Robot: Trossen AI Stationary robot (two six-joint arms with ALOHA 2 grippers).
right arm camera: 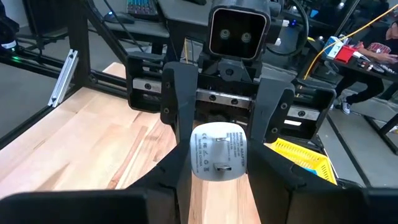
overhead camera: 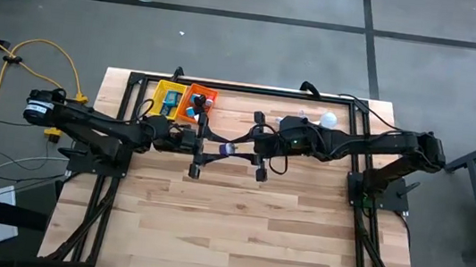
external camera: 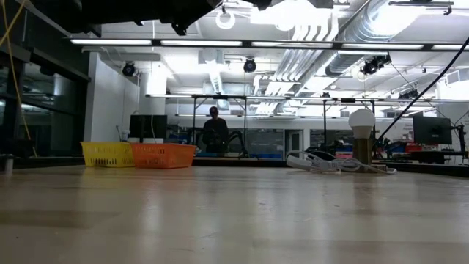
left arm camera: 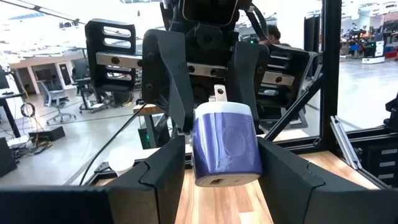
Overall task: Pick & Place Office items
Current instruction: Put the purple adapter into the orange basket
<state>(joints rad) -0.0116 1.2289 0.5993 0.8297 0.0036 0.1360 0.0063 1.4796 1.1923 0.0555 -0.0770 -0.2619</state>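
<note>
1. the left gripper (overhead camera: pixel 209 149) and right gripper (overhead camera: pixel 249 152) meet tip to tip above the middle of the wooden table (overhead camera: pixel 236 232), nearer its far edge.
2. between them hangs a small blue-and-white plug-like adapter (left arm camera: pixel 225 144); the left gripper's fingers (left arm camera: pixel 158 171) are around its sides, not yet closed on it.
3. the right gripper's jaws are drawn together at the adapter's white pronged end (right arm camera: pixel 219 151).
4. a yellow plastic basket (overhead camera: pixel 166 98) and an orange plastic basket (overhead camera: pixel 197 101) with small office items (overhead camera: pixel 198 102) sit at the far edge, towards the far left corner.
5. a round white light bulb (overhead camera: pixel 328 120) stands at the far edge.
</note>
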